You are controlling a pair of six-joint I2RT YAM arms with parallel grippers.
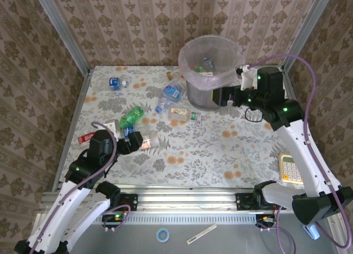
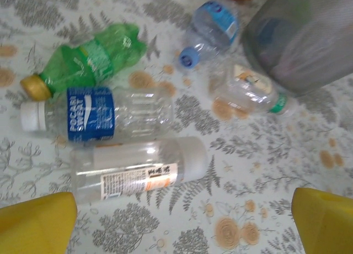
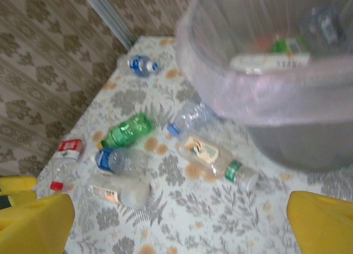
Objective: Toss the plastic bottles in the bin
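Bottles (image 1: 179, 114) litter table (image 1: 220, 154) (bin (image 1: 199, 96) upright).

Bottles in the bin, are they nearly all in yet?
Not nearly. A few bottles lie in the bin. The left gripper and right gripper are open and empty. Many more, like the green bottle, lie on the table.

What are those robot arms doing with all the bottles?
Two robot arms are clearing bottles off the table into the bin. The right gripper is open beside the bin, holding nothing, and a few bottles lie inside. The left gripper is open too, facing a clear bottle near the green bottle. Many more lie on the table.
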